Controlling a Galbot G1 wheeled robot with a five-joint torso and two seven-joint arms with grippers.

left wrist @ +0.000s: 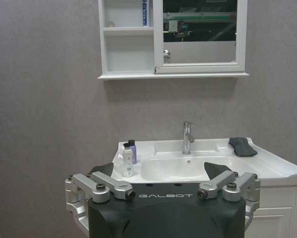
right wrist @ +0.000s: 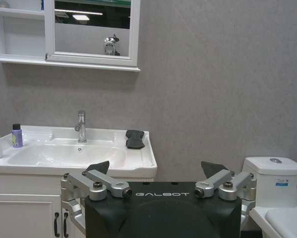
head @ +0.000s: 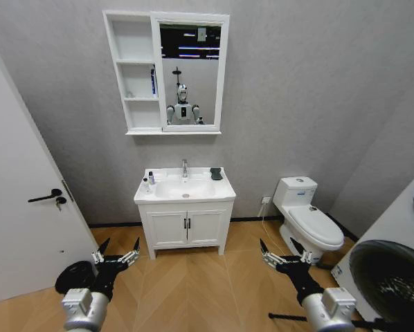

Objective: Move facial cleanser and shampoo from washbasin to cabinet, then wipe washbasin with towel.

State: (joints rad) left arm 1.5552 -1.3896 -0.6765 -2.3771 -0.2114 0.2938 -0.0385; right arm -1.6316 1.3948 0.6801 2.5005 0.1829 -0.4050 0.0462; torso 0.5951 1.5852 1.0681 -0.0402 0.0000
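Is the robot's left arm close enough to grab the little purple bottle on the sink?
Probably not yet. The left gripper hangs open low over the floor, well short of the washbasin. The purple bottle stands at the rim's left-hand end beside a white bottle, with nothing blocking it.

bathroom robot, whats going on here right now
Nothing is being handled yet. The robot stands back from the washbasin with both arms held low: the left gripper and the right gripper are open and empty. Two small bottles, one clear white and one purple, stand on the basin's left ledge, and the dark towel lies on its right rear corner by the tap. The wall cabinet above has a blue item on its middle shelf.
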